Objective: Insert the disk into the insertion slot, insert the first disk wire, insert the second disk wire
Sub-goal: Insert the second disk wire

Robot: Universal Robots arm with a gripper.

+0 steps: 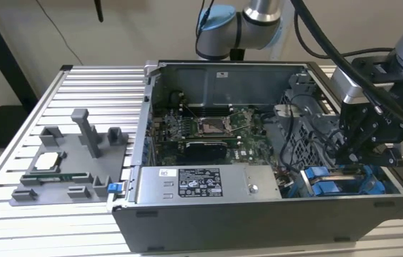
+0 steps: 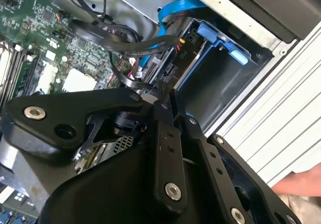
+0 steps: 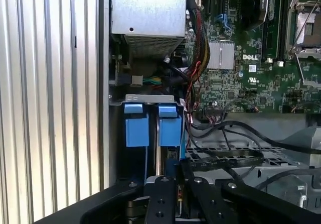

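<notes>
A: We have the gripper [image 1: 362, 155] down inside the open computer case [image 1: 259, 219], over the drive cage corner at the exterior view's right. State?

B: In the second wrist view the 2 fingers [image 2: 168, 148] sit pressed almost together with something thin at the tips, likely a wire connector, but we can't confirm what. We log the jaws as near closed, grip contents unclear.

A: Disk?

B: The disk [image 3: 168, 126] looks seated in the insertion slot [image 3: 143, 99] already; in the first wrist view we see 2 bright blue plastic carrier tabs side by side under the grey sheet-metal lip. So we judge this is a wire step.

A: Tips for doing it well?

B: We'd keep the connector square to the drive's port, push straight and gently, and keep the loose black cables [image 3: 230, 133] out of the path. A tilted plug could jam.

A: Materials?

B: Glossy black gripper links with silver screws, flat blue ribbon cable [image 2: 178, 8], green motherboard [image 3: 261, 73], perforated grey power supply [image 3: 148, 13], ribbed aluminium table [image 1: 94, 101].
</notes>
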